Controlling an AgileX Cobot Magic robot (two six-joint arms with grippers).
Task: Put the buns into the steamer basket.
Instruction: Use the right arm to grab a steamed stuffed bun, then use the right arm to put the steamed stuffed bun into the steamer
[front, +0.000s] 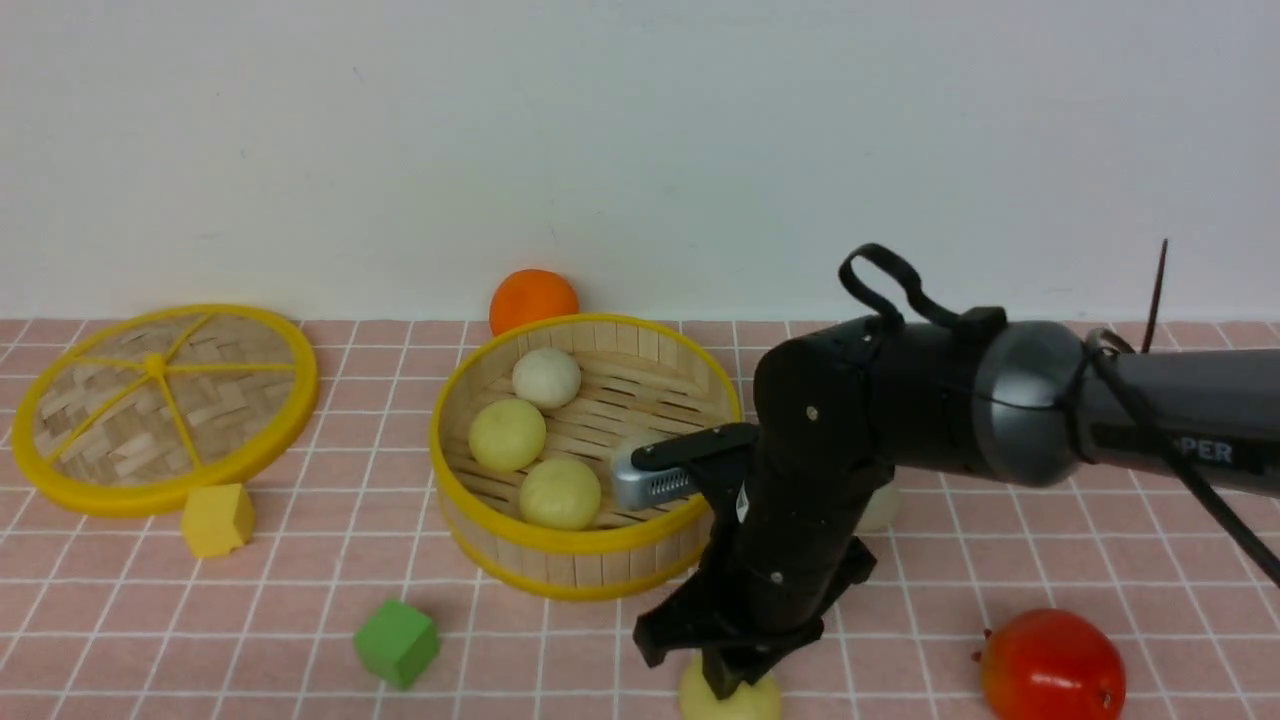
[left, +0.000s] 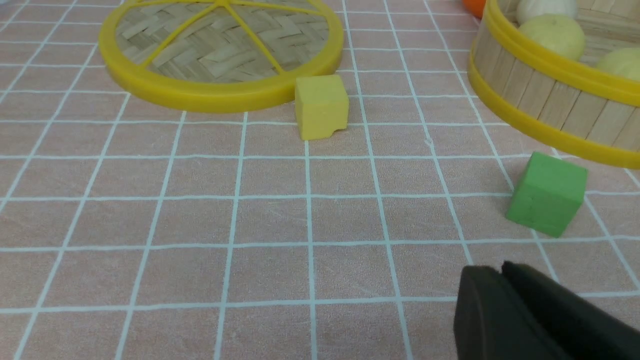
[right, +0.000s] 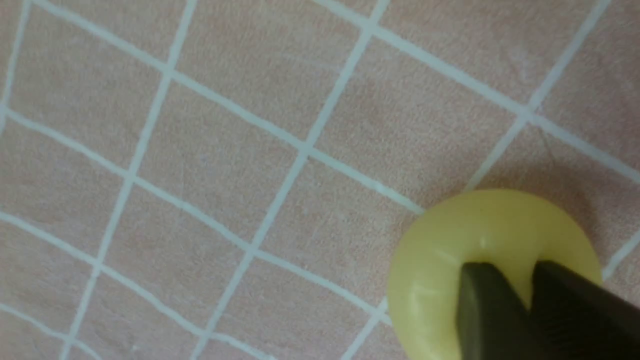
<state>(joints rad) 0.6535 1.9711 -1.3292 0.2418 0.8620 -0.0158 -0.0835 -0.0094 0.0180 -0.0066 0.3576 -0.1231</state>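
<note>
**Front view.** Right gripper (front: 730, 685) points down at the bench (front: 130, 610). Its tips are on top of the yellow bun (front: 765, 700), which sits directly beneath and is cut by the frame edge. The basket (front: 560, 575) stands close by, beyond the gripper and to its left. It holds four basket buns (front: 507, 434): two yellow, two off-white. A white bun (front: 882, 510) peeks from behind the arm, beyond the gripper and to its right. The red fruit (front: 1050, 665) is out to its right and the green cube (front: 397, 642) out to its left. The orange (front: 533, 298) is behind the basket. How wide the gripper stands cannot be told from here.

**Left wrist view.** Only this view shows the left gripper (left: 500, 272). Its fingers are pressed together with just a seam between them, and nothing is held. The green cube (left: 547, 192) is just ahead of it, with the basket wall (left: 550, 105) beyond that. Bun tops show over the rim. The yellow block (left: 321, 106) and the lid (left: 220, 95) lie farther ahead, on the other side.

**Right wrist view.** This is the one view that shows the grip. The right gripper (right: 520, 272) is narrow, with both tips sunk into the top of the yellow bun (right: 440, 260). A sliver of bun shows between them, and the surface is dented around them. Bench tiles lie all round. Whether the bun is off the bench cannot be told.
</note>
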